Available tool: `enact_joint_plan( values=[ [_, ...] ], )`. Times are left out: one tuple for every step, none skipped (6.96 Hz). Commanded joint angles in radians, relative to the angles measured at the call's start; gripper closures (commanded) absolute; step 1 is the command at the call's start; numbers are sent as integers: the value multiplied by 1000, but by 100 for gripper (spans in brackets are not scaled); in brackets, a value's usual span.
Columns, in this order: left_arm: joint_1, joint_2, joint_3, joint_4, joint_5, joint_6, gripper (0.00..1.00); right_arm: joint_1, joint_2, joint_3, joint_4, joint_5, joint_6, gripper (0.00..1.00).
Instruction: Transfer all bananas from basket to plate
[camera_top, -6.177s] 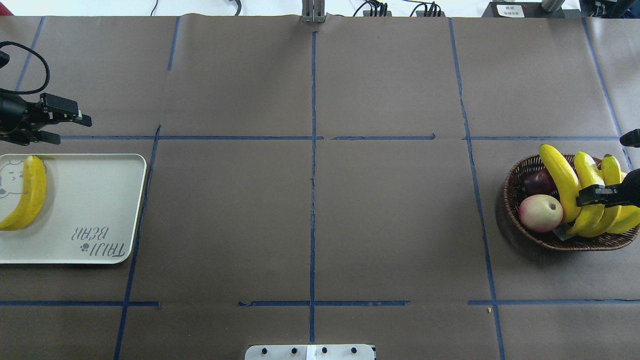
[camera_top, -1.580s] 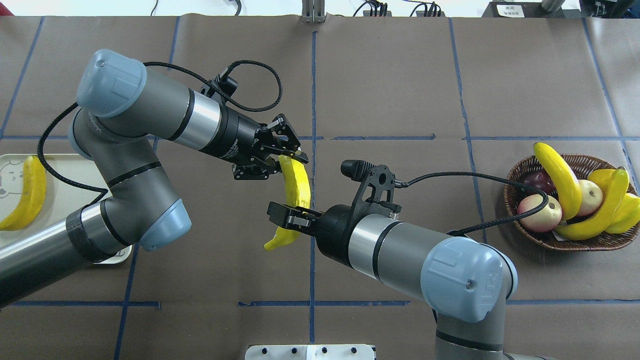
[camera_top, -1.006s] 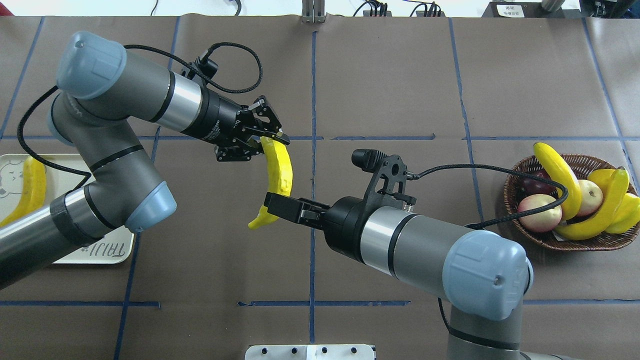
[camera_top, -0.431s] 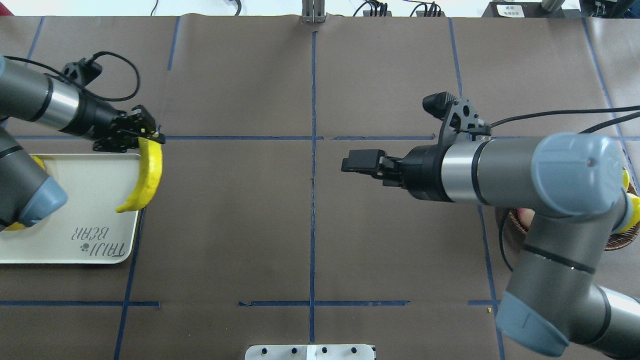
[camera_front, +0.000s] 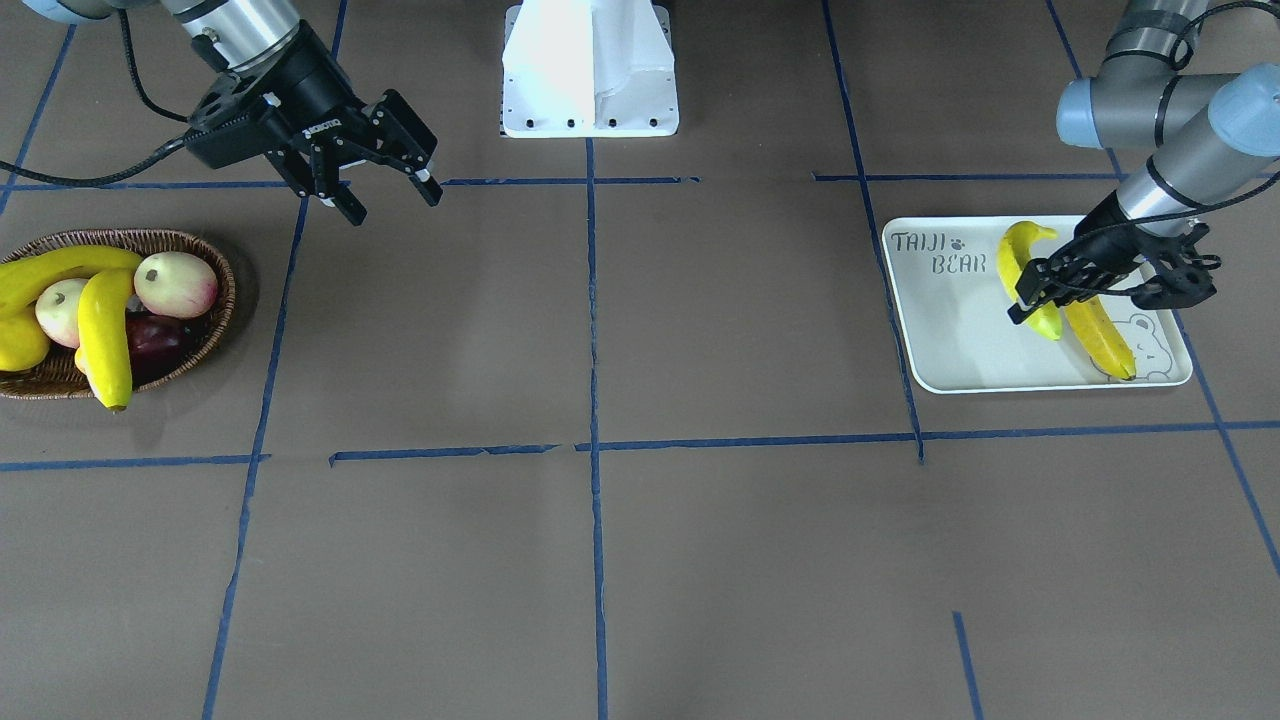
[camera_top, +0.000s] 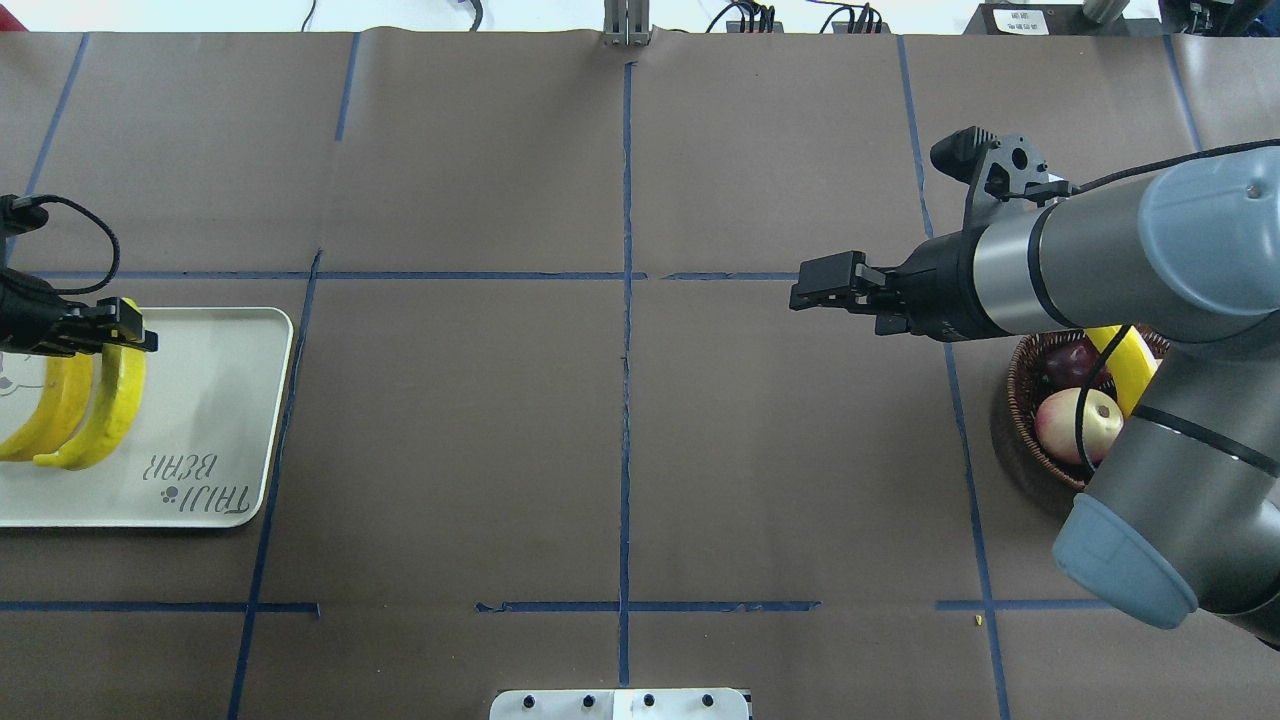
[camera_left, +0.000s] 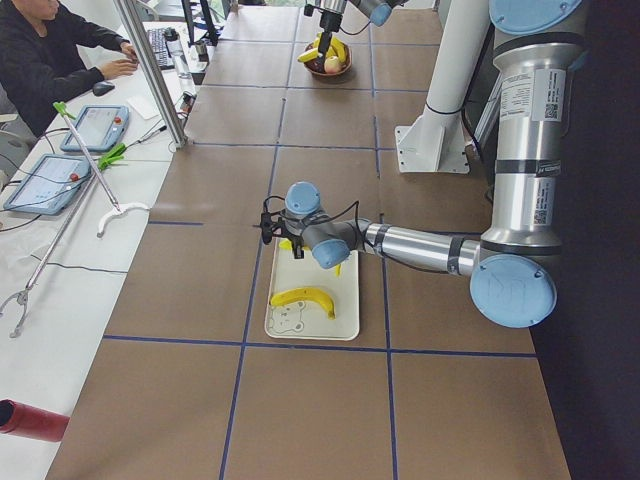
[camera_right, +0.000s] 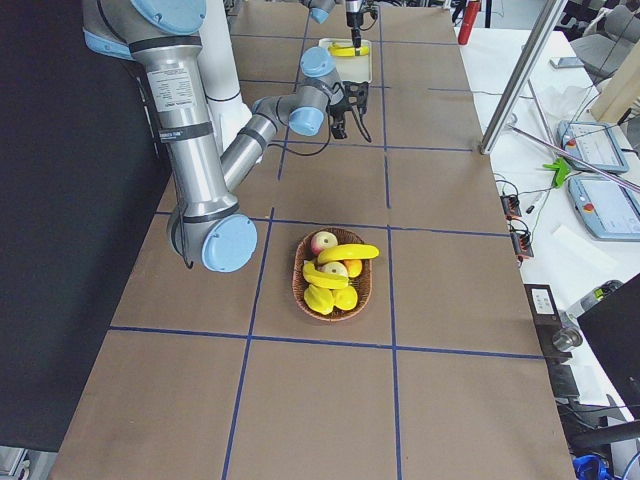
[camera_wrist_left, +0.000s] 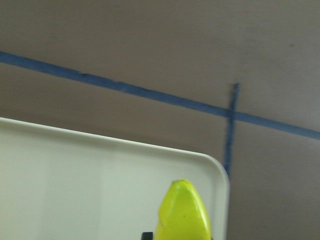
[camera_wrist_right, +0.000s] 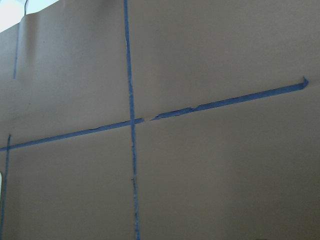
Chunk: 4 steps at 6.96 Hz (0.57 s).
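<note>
Brown tabletop (camera_top: 450, 430), white plate (camera_front: 960, 330), curved banana (camera_front: 1015, 255), seemingly greenish

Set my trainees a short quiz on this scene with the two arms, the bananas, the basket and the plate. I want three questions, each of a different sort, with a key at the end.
1. Count: how many bananas are at the plate rather than in the basket, including any that a gripper holds there?
2. True or false: the right gripper is shut on a banana.
3. Multiple choice: the held banana in the left gripper is over
A. the basket
B. the plate
C. neither

Key: 1. two; 2. false, because it is open and empty; 3. B
</note>
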<state>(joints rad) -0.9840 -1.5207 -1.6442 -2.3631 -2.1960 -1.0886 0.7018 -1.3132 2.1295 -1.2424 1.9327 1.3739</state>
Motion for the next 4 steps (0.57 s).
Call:
enact_joint_plan(
  values=[
    [4, 24, 33, -2, 47, 36, 31, 39, -61, 0, -15, 8, -100, 0],
    [2, 14, 38, -8, 47, 35, 1, 54, -81, -2, -15, 9, -142, 0],
    [2, 8, 29, -7, 39, 35, 0, 77, -113, -2, -17, 21, -195, 0],
    [2, 4, 15, -8, 30, 32, 0, 91, -159, 0, -15, 26, -254, 0]
  ],
)
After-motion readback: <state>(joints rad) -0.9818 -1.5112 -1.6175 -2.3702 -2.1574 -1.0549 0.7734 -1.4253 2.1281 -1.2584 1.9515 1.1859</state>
